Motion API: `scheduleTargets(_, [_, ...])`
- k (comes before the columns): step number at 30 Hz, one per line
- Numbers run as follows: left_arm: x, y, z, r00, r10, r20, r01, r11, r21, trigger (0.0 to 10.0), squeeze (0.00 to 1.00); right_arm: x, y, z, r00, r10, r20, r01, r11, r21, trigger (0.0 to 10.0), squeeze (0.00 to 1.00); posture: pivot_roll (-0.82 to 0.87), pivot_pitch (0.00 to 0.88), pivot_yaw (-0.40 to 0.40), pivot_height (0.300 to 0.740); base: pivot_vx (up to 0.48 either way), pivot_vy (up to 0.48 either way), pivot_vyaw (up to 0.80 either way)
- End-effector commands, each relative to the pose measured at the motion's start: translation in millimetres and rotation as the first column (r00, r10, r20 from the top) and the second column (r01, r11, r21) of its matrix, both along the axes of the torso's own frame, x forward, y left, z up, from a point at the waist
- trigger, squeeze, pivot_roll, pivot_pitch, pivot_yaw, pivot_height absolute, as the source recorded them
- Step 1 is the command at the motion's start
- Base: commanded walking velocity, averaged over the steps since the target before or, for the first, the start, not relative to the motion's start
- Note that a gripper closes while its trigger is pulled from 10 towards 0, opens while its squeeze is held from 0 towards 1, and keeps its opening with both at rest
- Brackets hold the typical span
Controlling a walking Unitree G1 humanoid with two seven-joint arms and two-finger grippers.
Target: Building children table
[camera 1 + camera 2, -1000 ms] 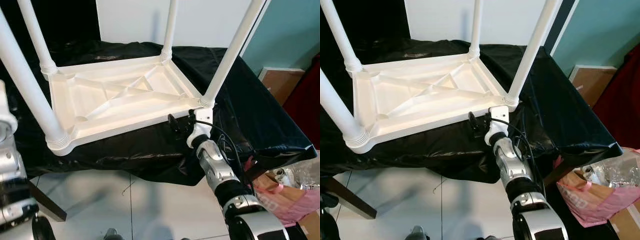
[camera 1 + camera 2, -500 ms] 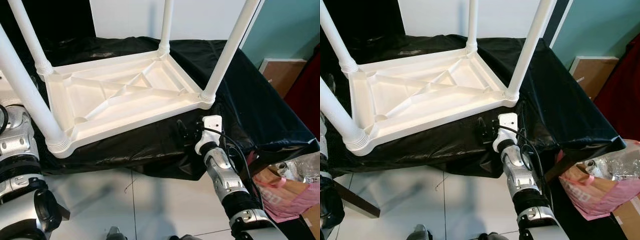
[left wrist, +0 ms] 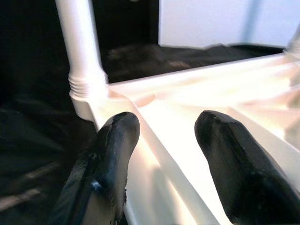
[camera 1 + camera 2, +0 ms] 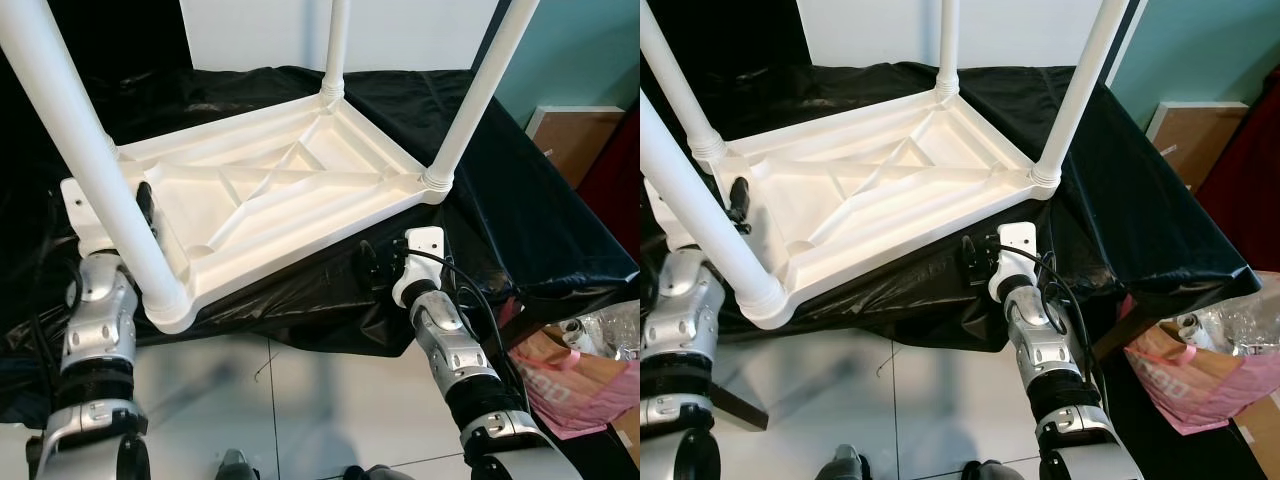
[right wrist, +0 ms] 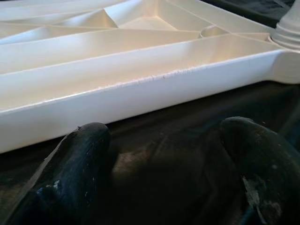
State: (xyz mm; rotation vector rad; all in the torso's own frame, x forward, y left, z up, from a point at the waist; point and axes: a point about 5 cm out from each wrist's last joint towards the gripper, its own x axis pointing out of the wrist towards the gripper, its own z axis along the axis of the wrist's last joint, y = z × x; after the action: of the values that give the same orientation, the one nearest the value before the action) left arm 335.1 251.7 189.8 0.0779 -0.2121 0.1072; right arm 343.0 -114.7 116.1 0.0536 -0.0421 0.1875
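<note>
I have the upturned white table (image 4: pixel 270 195) resting legs-up on the black-draped bench (image 4: pixel 520 215), my left gripper (image 3: pixel 164 154) spread astride its side rim, my right gripper (image 5: pixel 164 164) spread, unloaded, just below its near rim, seemingly for steadying.

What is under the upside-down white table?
The white table rests top-down on a black plastic sheet draped over a support. The sheet hides that support's top. The left tool straddles the table's rim; the right tool is open over the sheet near the rim.
</note>
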Motion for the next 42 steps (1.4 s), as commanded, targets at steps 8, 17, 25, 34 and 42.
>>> scheduleTargets(8, [-39.2, -91.3, -14, 0.693, -0.720, 0.012, 0.720, 0.692, -0.049, 10.0, 0.00, 7.6, -1.3, -4, 0.998, -0.021, -0.065, 0.021, 1.000, -0.004, 10.0, 0.00, 0.03, 0.139, -0.098, 0.740, 0.000, 0.000, 0.00])
scheduleTargets(17, [-66.4, -127.8, -7, 0.623, -0.778, 0.079, 0.780, 0.610, -0.142, 10.0, 0.00, 16.8, 7.6, 0, 0.997, -0.002, -0.082, 0.003, 1.000, 0.007, 10.0, 0.00, 0.04, 0.135, -0.109, 0.740, 0.000, 0.000, 0.00])
scheduleTargets(25, [-78.2, -149.4, -3, 0.594, -0.801, 0.082, 0.800, 0.575, -0.173, 10.0, 0.00, 22.5, 13.5, 4, 0.996, 0.036, -0.083, -0.034, 0.999, 0.033, 10.0, 0.00, 0.06, 0.128, -0.123, 0.740, 0.000, 0.000, 0.00])
scheduleTargets(34, [-83.1, -180.2, -4, 0.574, -0.816, 0.064, 0.810, 0.555, -0.190, 10.0, 0.00, 33.2, 28.4, 18, 0.990, 0.130, -0.062, -0.125, 0.990, 0.070, 10.0, 0.00, 0.09, 0.119, -0.133, 0.740, 0.000, 0.000, 0.00])
scheduleTargets(42, [-82.0, -197.6, -1, 0.568, -0.820, 0.068, 0.815, 0.549, -0.185, 10.0, 0.00, 39.2, 35.0, 23, 0.986, 0.145, -0.076, -0.141, 0.988, 0.061, 10.0, 0.00, 0.10, 0.115, -0.132, 0.740, 0.000, 0.000, 0.00])
